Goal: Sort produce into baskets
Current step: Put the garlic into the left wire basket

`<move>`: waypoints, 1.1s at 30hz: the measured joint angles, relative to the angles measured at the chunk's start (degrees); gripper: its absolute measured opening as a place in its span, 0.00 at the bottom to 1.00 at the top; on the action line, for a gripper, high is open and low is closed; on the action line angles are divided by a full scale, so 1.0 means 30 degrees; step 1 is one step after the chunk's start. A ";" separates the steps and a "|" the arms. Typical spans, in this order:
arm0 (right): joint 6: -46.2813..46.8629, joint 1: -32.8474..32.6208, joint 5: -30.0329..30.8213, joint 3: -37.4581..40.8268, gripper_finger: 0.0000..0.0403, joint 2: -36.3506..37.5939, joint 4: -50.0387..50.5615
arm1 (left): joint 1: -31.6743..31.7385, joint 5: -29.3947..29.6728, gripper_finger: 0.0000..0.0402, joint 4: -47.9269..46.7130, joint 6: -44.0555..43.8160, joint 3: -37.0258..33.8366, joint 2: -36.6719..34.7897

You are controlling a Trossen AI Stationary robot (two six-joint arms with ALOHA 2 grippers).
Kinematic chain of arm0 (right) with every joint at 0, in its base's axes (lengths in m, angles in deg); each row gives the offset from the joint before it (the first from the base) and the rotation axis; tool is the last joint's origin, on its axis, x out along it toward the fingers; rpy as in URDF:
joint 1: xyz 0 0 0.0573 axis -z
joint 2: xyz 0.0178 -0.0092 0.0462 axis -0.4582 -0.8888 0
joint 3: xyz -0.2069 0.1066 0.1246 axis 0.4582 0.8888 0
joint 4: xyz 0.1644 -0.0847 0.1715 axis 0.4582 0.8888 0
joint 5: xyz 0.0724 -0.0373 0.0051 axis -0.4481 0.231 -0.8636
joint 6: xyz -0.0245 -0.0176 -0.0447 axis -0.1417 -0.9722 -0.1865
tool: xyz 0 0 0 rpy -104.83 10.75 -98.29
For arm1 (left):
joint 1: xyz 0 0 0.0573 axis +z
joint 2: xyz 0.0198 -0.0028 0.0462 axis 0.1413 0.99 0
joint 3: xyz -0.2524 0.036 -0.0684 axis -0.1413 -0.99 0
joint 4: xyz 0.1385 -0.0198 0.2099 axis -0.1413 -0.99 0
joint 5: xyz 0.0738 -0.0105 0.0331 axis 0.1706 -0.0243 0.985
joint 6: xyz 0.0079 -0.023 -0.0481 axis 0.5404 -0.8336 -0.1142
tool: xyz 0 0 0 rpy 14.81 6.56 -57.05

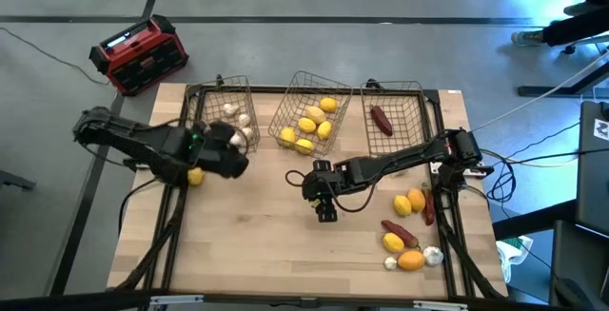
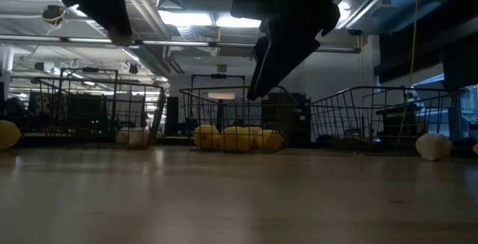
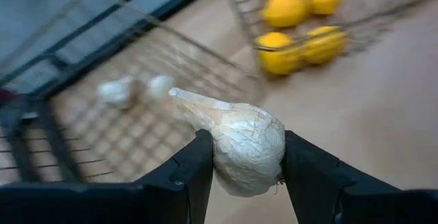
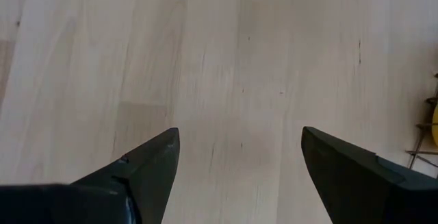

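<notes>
From overhead, three wire baskets sat in a row along the upper edge of the wooden table [image 1: 247, 244]: the left basket [image 1: 222, 97] held white bulbs [image 1: 231, 110], the middle basket [image 1: 297, 92] yellow lemons [image 1: 306, 125], the right basket [image 1: 407, 97] one dark red piece [image 1: 381, 120]. Left gripper [image 1: 235, 147] hung at the left basket's lower edge, a lemon [image 1: 195, 177] on the table just below it. Right gripper [image 1: 324, 206] hovered over bare wood at frame centre. Loose produce [image 1: 409, 235] lay clustered at lower right. A red-and-black box [image 1: 139, 54] stood on the floor, upper left

At table height, the lemons [image 2: 235, 138] showed through the middle basket's mesh [image 2: 239, 102] at centre; a white bulb [image 2: 433, 146] lay at far right, a lemon [image 2: 7, 134] at far left. A dark gripper [image 2: 261, 72] hung from the top, centre

Left wrist: the fingers [image 3: 185, 176] pinched a white garlic bulb [image 3: 239, 142] between them, with the left basket [image 3: 102, 101] and two bulbs [image 3: 133, 89] blurred beyond, lemons [image 3: 294, 25] at upper right

Right wrist: the fingers [image 4: 147, 159] were spread wide apart over bare wood, holding nothing
</notes>
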 joint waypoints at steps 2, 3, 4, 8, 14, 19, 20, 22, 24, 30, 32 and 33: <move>0.0005 0.0000 0.0005 0.0000 0.75 0.0000 -0.0095 | 0.1083 -0.0021 0.38 -0.0130 0.1158 0.0000 0.0001; 0.0007 0.0000 0.0000 0.0000 0.75 0.0000 -0.0114 | 0.1586 -0.0116 0.38 -0.0115 0.2011 0.0000 0.0007; 0.0007 0.0000 0.0000 0.0000 0.75 0.0000 -0.0125 | 0.2075 -0.0306 0.38 -0.0115 0.2739 0.0000 0.0014; 0.0039 0.0000 0.0000 0.0000 0.75 0.0000 -0.0154 | 0.4215 -0.0542 0.38 -0.0049 0.4315 0.0000 0.0015; 0.0058 0.0000 0.0000 0.0000 0.75 0.0015 -0.0314 | 0.7334 -0.1154 0.38 0.0315 0.6329 -0.0363 0.0007; 0.0371 0.0000 0.0000 0.0000 0.75 0.0015 -0.0307 | 0.9816 -0.2190 0.38 0.1798 0.8050 -0.1947 0.0015; 0.0420 0.0000 0.0000 0.0000 0.75 0.0015 -0.0307 | 1.0284 -0.2641 0.38 0.2473 0.8429 -0.2398 0.0015; 0.0434 0.0000 0.0002 0.0000 0.75 0.0015 -0.0307 | 1.1249 -0.3687 0.38 0.3719 0.9200 -0.3228 0.0029; 0.0452 0.0000 0.0003 0.0000 0.75 0.0015 -0.0307 | 1.2190 -0.4498 0.38 0.4730 0.9850 -0.3912 0.0029; 0.0466 0.0000 0.0000 0.0000 0.75 0.0022 -0.0377 | 1.4797 -0.6318 0.38 0.7075 1.1022 -0.5437 0.0029; 0.0466 0.0000 0.0004 0.0000 0.75 0.0022 -0.0405 | 1.5494 -0.6897 0.38 0.7658 1.1487 -0.5923 0.0029; 0.0466 0.0000 0.0000 0.0000 0.75 0.0022 -0.0435 | 1.5794 -0.7128 0.38 0.8012 1.1722 -0.6160 0.0029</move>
